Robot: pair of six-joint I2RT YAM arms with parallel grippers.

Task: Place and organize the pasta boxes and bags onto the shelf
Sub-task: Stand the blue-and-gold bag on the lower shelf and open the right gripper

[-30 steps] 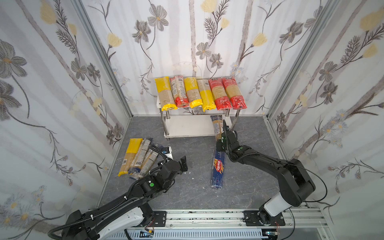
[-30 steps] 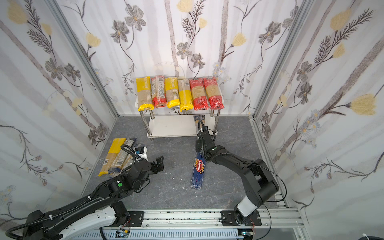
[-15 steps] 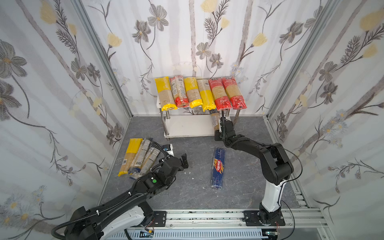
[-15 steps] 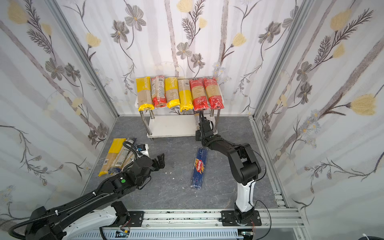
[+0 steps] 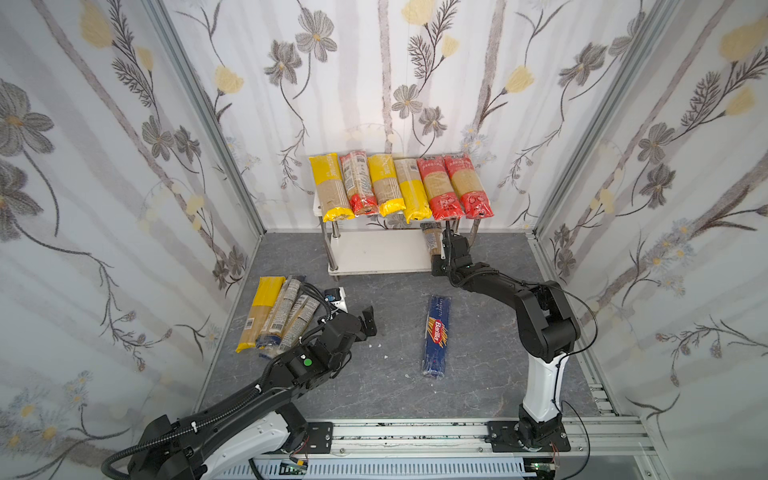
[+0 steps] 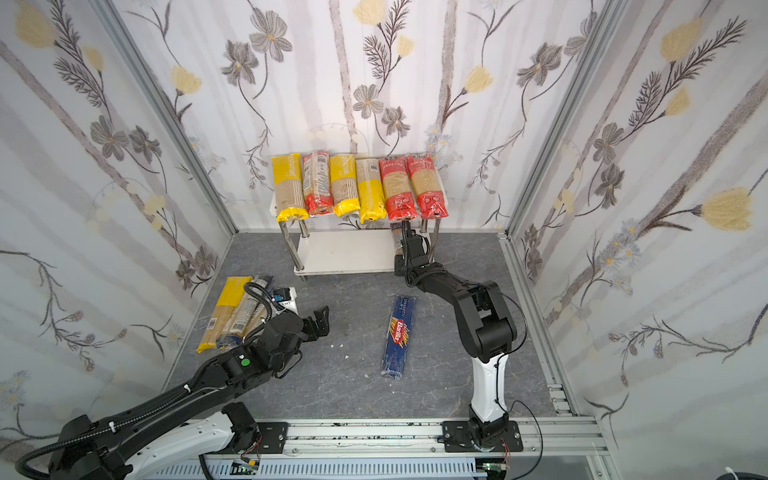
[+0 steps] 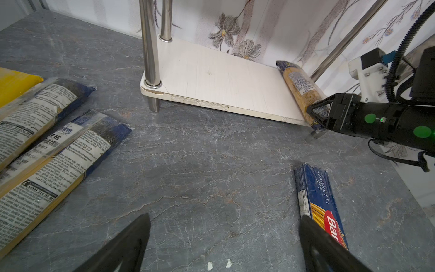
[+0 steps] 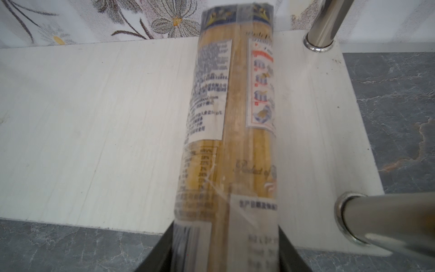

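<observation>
The right claw [image 8: 225, 246] straddled the spaghetti bag [image 8: 226, 117] ahead by the shelf [image 8: 94, 117] edge, clamped or not I couldn't tell; the left claw [image 7: 224, 221] gaped wide over bare tabletop [image 7: 188, 164].

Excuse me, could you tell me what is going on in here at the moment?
The right gripper is at the lower board of the shelf, its jaws flanking the near end of a spaghetti bag lying on the board; whether they grip it is unclear. The left gripper hovers open and empty above the floor. Six packs lie across the top; a Barilla box and a cluster of packs lie on the floor.
</observation>
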